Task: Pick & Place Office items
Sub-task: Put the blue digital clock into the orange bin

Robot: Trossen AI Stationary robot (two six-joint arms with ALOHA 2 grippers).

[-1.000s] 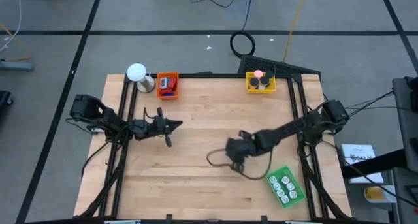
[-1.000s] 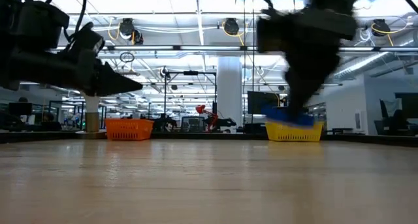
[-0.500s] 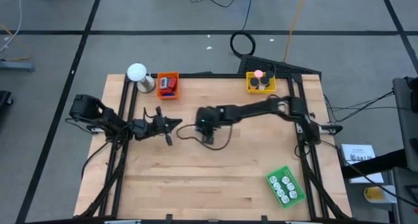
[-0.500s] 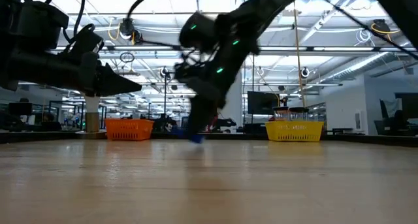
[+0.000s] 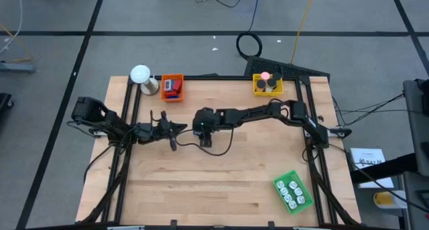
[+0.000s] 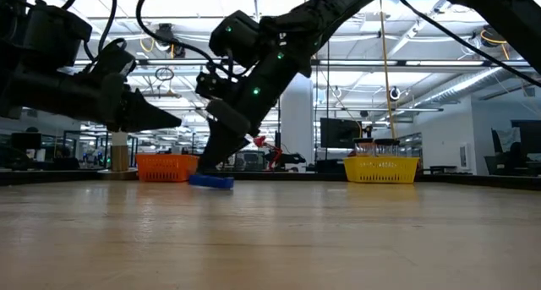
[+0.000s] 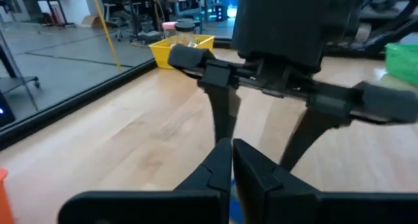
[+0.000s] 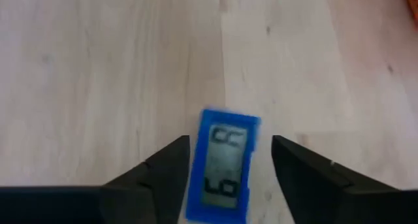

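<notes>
One blue rectangle [image 8: 223,165] lying flat on tabletop [image 5: 221,183] between spread right claw [image 8: 228,168] fingers, apparently being released; next, retracting clear; left claw [image 7: 230,160] shut, empty, waiting alongside.

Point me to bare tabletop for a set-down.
Free: the near half, from the green tray leftward to the table's left rail. Also the far strip between orange tray and yellow tray. Crowded: centre, where left gripper and right gripper straddle the blue piece.
</notes>
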